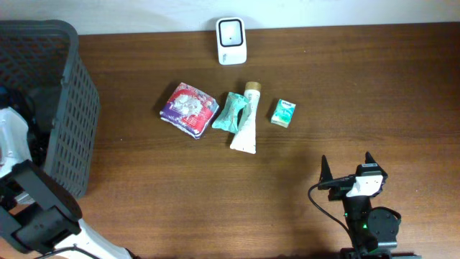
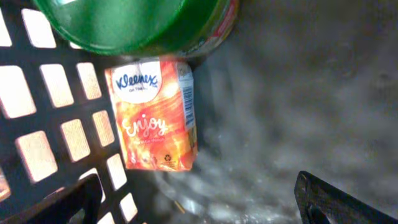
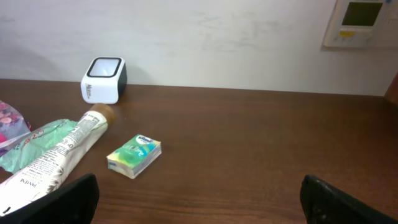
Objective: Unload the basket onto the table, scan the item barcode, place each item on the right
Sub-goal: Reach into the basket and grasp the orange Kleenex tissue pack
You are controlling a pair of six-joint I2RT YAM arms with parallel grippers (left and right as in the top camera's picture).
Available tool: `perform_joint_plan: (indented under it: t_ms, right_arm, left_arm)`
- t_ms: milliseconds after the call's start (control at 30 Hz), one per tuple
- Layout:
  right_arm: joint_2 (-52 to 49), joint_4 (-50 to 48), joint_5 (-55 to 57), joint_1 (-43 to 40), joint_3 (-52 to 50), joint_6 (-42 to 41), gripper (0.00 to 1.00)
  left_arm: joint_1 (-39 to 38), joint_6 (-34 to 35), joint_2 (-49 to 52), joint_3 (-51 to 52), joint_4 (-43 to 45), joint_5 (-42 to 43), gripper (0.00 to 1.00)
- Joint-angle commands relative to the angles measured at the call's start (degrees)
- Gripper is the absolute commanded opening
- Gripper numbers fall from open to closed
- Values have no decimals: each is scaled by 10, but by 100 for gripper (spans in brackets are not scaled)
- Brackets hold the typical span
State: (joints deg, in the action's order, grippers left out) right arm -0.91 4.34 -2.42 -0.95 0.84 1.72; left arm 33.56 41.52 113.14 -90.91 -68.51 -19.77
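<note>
My left gripper (image 2: pixel 199 208) is open inside the dark mesh basket (image 2: pixel 37 112), its fingertips (image 2: pixel 68 199) wide apart and low in the left wrist view. Just beyond them an orange Kleenex tissue pack (image 2: pixel 155 115) leans against the basket wall, with a barcode on its right side. A green-lidded container (image 2: pixel 130 25) lies above the pack. The white barcode scanner (image 1: pixel 231 41) stands at the table's far edge. Near the front right, my right gripper (image 1: pixel 347 169) hovers open over bare wood with nothing between its fingers (image 3: pixel 348 202).
In the table's middle lie a red-purple packet (image 1: pixel 188 109), a green pouch (image 1: pixel 231 113), a white tube (image 1: pixel 246 119) and a small green tissue pack (image 1: pixel 283 113). The basket (image 1: pixel 65 108) fills the left side. A wall panel (image 3: pixel 360 22) hangs behind.
</note>
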Motion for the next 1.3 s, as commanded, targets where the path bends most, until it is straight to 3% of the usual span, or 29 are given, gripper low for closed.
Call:
perform_joint_plan:
  t_ms: [0, 67, 100, 200, 267, 767, 900, 1000, 1133, 1200, 1267]
  right_arm:
    - [4, 1, -1, 6, -5, 0, 99]
    - [4, 1, -1, 6, -5, 0, 99]
    - [4, 1, -1, 6, -5, 0, 99]
    - [4, 1, -1, 6, -5, 0, 99]
    - [4, 1, -1, 6, -5, 0, 99]
    - [4, 1, -1, 6, -5, 0, 99]
    - [4, 1, -1, 6, -5, 0, 99]
    - [4, 1, -1, 6, -5, 0, 99]
    - [4, 1, -1, 6, -5, 0, 99]
    - [4, 1, -1, 6, -5, 0, 99]
    - [4, 1, -1, 6, -5, 0, 99]
  left_arm:
    - [2, 7, 2, 45, 31, -26, 93]
    - [3, 7, 2, 71, 60, -70, 87]
    - [3, 7, 2, 73, 69, -70, 74]
    - [3, 7, 2, 73, 77, -66, 64]
    - [3, 7, 3, 73, 77, -66, 49]
    - [15, 0, 4, 123, 134, -66, 50]
    - [15, -43, 4, 125, 160, -66, 48]
    - [15, -43, 4, 132, 164, -66, 30]
    - [15, -43, 4, 179, 190, -66, 27]
    - [15, -43, 3, 178, 186, -66, 0]
    - [12, -43, 0, 158, 165, -66, 0]
